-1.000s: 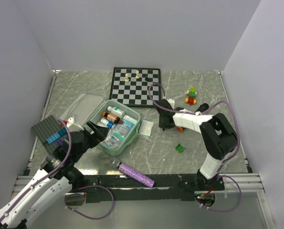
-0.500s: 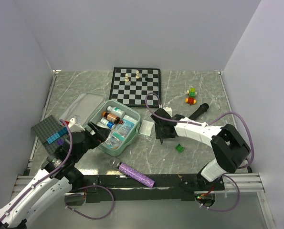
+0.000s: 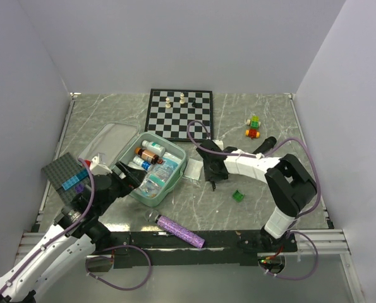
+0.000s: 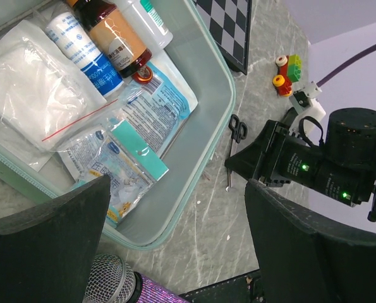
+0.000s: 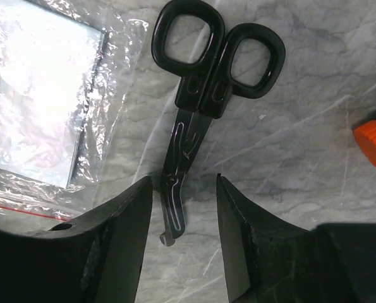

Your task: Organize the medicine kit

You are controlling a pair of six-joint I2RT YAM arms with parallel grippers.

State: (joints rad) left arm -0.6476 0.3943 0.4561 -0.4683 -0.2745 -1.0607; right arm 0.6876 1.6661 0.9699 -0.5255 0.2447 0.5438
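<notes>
Right wrist view gives me the relation that matters. One pair of black-handled scissors lies flat on the bench, and the right end effector sits over its blade end. The long axis runs almost straight away from the end effector. The finger loops are at the far end, and the blade tips point back into the gap between the jaws. The jaws are partly open and straddle the blades without pinching them, so I hold nothing on that side. I judge that a close from here would catch the blades, not the handles.

Just left of the scissors lies one clear zip pouch with a white pad inside. Its edge touches or slips under the handles; I cannot tell which.

From the top camera, the medicine kit stands open left of the right end effector, lid folded back, and the pouch lies between them. The right arm is clearly the nearer one to the scissors. The left end effector hovers at the kit's near corner with its jaws wide apart and empty.

Inside the kit I count at least three bottles plus several flat packets. Loose on the bench I count one scissors, one pouch, one purple glitter tube and one green block.
</notes>
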